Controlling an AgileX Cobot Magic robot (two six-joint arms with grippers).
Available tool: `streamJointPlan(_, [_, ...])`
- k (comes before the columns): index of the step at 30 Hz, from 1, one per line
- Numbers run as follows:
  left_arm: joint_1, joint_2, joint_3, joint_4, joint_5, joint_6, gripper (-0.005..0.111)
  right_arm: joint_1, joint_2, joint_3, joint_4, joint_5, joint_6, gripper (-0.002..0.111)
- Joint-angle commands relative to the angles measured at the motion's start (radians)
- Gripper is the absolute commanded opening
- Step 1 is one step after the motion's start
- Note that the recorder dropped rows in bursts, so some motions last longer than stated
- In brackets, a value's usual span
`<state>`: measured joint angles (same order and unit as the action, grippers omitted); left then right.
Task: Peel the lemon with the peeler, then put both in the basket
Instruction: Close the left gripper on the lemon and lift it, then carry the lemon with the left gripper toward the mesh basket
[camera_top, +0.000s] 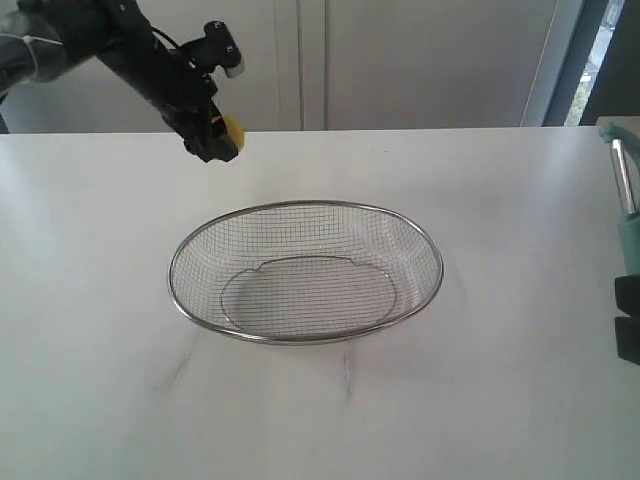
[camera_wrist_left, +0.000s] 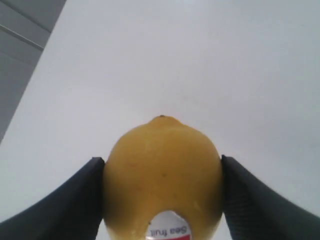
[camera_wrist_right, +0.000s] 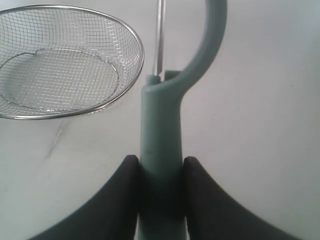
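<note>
The small round yellow lemon (camera_wrist_left: 162, 175) sits between the two dark pads of the left claw (camera_wrist_left: 162, 164), which is closed on it: one pad touches each side of the fruit. A red-and-white oval sticker (camera_wrist_left: 168, 231) shows on the lemon's skin on the side nearest the wrist camera. In the exterior view this claw and the lemon are at the far left of the white bench (camera_top: 500, 400), beyond the basket and well apart from it; the lemon is raised off the bench. The large shallow oval basket of silver wire mesh (camera_top: 300, 340) stands on the bench at the centre. The slim peeler with a teal-blue handle and a curved metal blade head (camera_wrist_right: 160, 130) is gripped by the right claw (camera_wrist_right: 160, 162), whose pads clamp both sides of the handle, with the blade head pointing away from the claw. The peeler is at the right edge of the exterior view, to the right of the basket and not touching it.
</note>
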<state>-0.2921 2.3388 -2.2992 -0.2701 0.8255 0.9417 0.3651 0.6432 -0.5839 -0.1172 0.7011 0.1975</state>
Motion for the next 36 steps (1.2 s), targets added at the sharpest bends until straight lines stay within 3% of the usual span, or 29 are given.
streamJointPlan(1, [0.028,-0.053,-0.006,-0.068,0.131,0.001,0.0,-0.007,-0.004,0.005,-0.012,-0.01,-0.011,0.0])
streamJointPlan(11, [0.076,-0.125,-0.005,-0.149,0.386,-0.004,0.0,-0.007,-0.004,0.005,-0.012,-0.01,-0.011,0.0])
streamJointPlan(21, [0.118,-0.299,0.072,-0.163,0.396,-0.07,0.0,-0.007,-0.004,0.005,-0.012,-0.012,-0.011,0.0])
streamJointPlan(30, [0.134,-0.583,0.46,-0.165,0.36,-0.053,0.0,-0.007,-0.004,0.005,-0.012,-0.01,-0.011,0.0])
streamJointPlan(31, [0.148,-0.663,0.583,-0.168,0.325,-0.042,0.0,-0.007,-0.004,0.005,-0.012,-0.01,-0.011,0.0])
streamJointPlan(35, [0.18,-0.846,0.82,-0.199,0.22,-0.027,0.0,-0.007,-0.004,0.005,-0.012,-0.01,-0.011,0.0])
streamJointPlan(36, [0.196,-0.952,0.934,-0.224,0.17,-0.025,0.0,-0.007,-0.004,0.005,-0.012,-0.01,-0.011,0.0])
